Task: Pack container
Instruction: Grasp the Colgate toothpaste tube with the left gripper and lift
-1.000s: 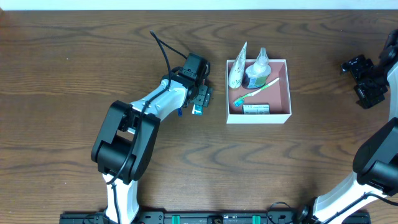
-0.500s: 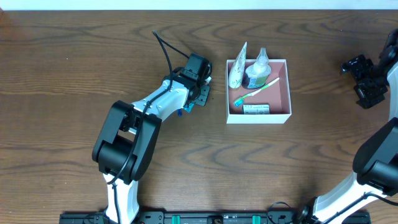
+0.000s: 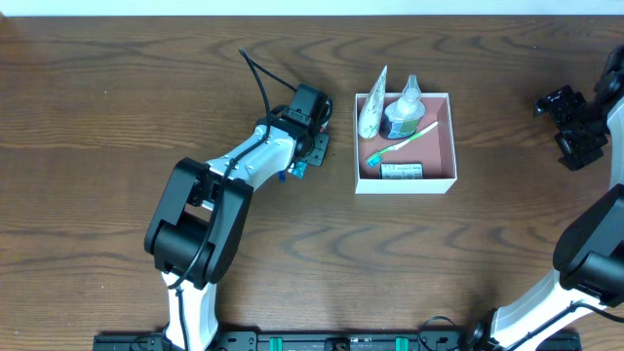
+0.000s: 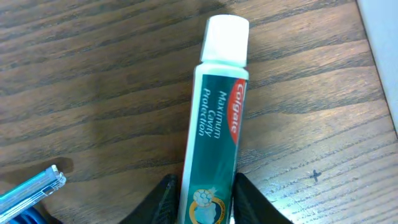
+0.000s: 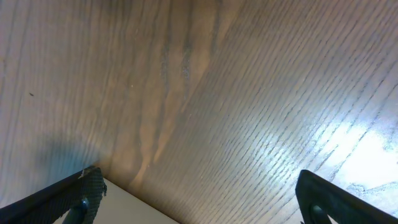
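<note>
Table [image 3: 97,117]: dark wood, fills the overhead view. L arm [image 3: 244,161] reaches from bottom left up toward centre. R arm [image 3: 595,244] is parked at the far right edge, no change there over the last sec.

Container [image 3: 441,146]: just right of centre, upper half of the overhead frame, hasn't moved. Already inside: white pouch [image 3: 372,112] leaning on the left wall, clear bottle [image 3: 404,112] at top, toothbrush [image 3: 400,144] diagonal across the middle, small packet [image 3: 401,171] along the bottom wall.

What changed: L gripper [image 4: 204,185] has closed. A sec ago it stood wide over a teal item on the wood, left of the container. Now it's pinched in on the toothpaste tube [image 4: 217,124], fingers [image 4: 166,196] touching each side of the tube's lower body, bottom centre of the wrist view. The gap is narrow, just the tube's width. Tube lies flat on the wood, white cap toward top of frame, and doesn't look lifted yet. The container's white wall shows in the upper right corner of that view: near, but apart.

R gripper [image 5: 199,186]: spread fully, holding nothing, only bare wood below.

Meaning: grasp looks made, but the pick step isn't done yet. Next = reopen + let go of the tube, still on the table. Free pink floor on the container's right side is the likely spot. Risk: a slick tube could slip or rotate in the pinch.
</note>
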